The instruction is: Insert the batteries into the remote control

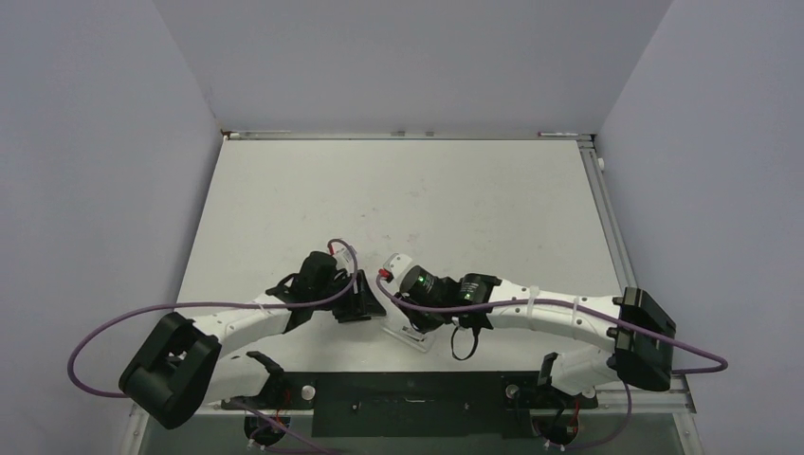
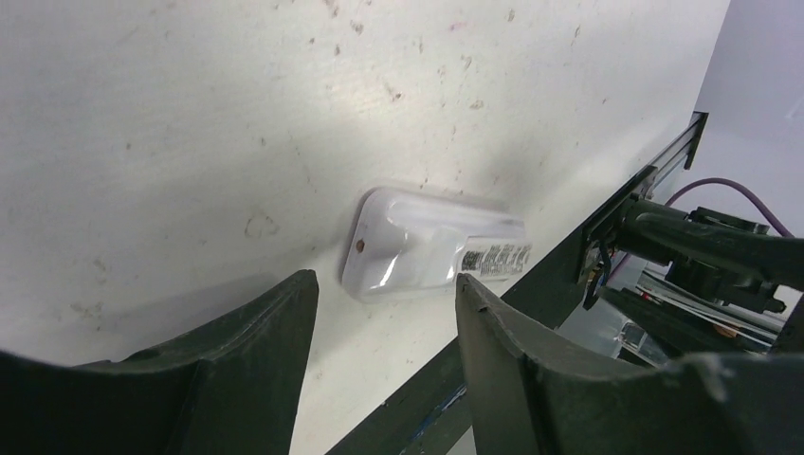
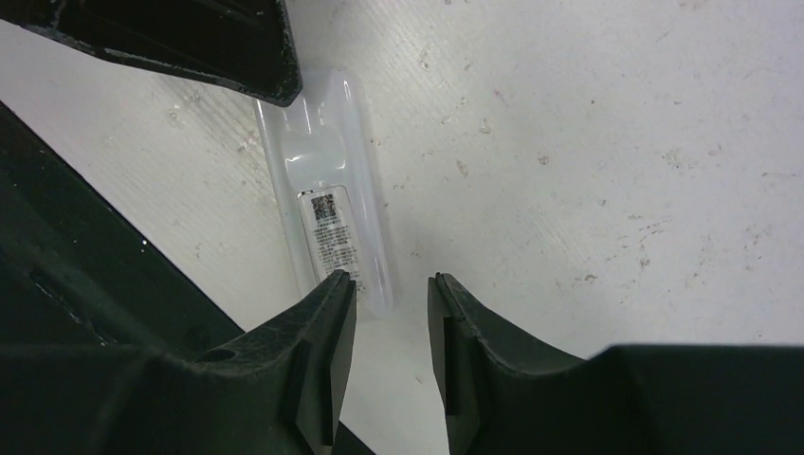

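Observation:
The remote control is a slim white plastic bar lying back-up on the table near its front edge, with a printed label on its back. It also shows in the right wrist view and, partly under the right arm, in the top view. My left gripper is open and empty, its fingertips just short of one end of the remote. My right gripper is open and empty at the other end, its left fingertip over the label. My left gripper and right gripper face each other. No batteries are in view.
The black front rail of the table runs right beside the remote. A finger of the left gripper shows at the top of the right wrist view. Purple cables loop off both arms. Grey walls enclose the white table.

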`<state>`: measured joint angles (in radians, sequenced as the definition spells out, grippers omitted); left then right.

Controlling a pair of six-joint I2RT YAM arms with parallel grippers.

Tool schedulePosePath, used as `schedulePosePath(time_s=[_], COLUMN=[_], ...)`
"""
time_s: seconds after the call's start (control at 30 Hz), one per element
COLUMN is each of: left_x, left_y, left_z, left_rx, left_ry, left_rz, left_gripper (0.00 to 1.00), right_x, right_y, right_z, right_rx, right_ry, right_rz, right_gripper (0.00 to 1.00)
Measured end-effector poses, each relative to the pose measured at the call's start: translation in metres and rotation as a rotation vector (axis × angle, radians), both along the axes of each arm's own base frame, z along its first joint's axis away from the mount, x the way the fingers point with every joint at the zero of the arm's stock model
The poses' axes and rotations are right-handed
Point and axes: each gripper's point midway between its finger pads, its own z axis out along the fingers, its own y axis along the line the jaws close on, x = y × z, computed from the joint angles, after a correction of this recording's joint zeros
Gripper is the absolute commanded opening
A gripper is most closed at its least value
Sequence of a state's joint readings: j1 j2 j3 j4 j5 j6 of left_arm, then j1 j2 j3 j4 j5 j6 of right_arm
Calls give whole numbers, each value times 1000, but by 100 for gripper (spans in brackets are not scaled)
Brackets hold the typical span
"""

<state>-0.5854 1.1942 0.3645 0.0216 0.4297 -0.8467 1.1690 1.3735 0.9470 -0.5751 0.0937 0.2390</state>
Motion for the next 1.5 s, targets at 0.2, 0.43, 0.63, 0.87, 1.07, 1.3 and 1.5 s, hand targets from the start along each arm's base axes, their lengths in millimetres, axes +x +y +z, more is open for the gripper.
schedulePosePath(time_s=[0.2, 0.43, 0.63, 0.87, 1.07, 1.3, 1.5], left_x=[12, 5, -2, -10, -18, -27, -28], left_y=[-9, -17, -23, -26, -28, -29, -30], left_z=[-2, -10, -10, -12, -14, -14, -14], left_rx=[0, 12, 14, 21, 22, 14, 12], left_ry=[-11, -1, -8, -9, -10, -9, -7], left_rz=[-11, -53, -85, -107, -119, -128, -128], left_gripper=[47, 44, 40, 38, 37, 37, 37], right_x=[-2, -8, -8, -9, -9, -10, -9], right_y=[-2, -10, -8, -6, -6, -9, -17], right_z=[-10, -20, -18, -18, -18, -20, -25], right_rx=[27, 43, 70, 79, 83, 76, 56], right_ry=[24, 53, 60, 67, 73, 83, 91], right_rz=[-61, -112, -137, -151, -162, -177, -214], right_gripper=[32, 29, 28, 25, 23, 23, 21])
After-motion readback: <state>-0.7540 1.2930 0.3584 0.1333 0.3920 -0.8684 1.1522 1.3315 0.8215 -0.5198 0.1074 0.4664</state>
